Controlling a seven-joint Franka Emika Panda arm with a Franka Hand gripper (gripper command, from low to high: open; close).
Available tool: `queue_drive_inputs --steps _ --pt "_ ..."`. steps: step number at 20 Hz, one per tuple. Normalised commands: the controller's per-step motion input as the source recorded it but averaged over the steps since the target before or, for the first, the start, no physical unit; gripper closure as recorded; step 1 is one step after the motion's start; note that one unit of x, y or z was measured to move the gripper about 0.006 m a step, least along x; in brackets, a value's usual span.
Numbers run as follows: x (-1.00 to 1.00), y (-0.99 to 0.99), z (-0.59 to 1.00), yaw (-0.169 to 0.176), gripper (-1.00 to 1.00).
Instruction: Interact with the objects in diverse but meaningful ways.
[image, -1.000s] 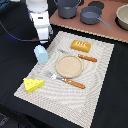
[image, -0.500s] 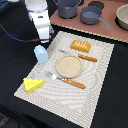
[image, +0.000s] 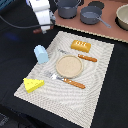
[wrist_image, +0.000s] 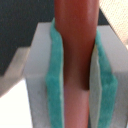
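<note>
Sausage (wrist_image: 75, 60) pinched level between green pads (wrist_image: 56, 75) of gripper (image: 46, 26), held above mat's (image: 100, 85) 11 o'clock corner. Cup (image: 41, 53) at plate's (image: 69, 65) 9 o'clock, cheese (image: 33, 84) at 8.

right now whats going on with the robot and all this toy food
The arm's pincer is shut on a thin brown sausage, its green pads pressing either side, held up near the placemat's far corner at the exterior view's left. On the mat, untouched, sit a light blue cup, a yellow cheese wedge, an orange bread block and a tan plate flanked by orange-handled cutlery. Grey pots stand on the surface beyond.
</note>
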Motion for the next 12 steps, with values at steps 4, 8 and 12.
queue_drive_inputs --steps 4,8,12 --pt "0.87 -0.38 1.00 0.000 1.00" --pt "0.81 -0.48 1.00 -0.006 1.00" --pt "0.78 -0.56 0.98 -0.018 1.00"
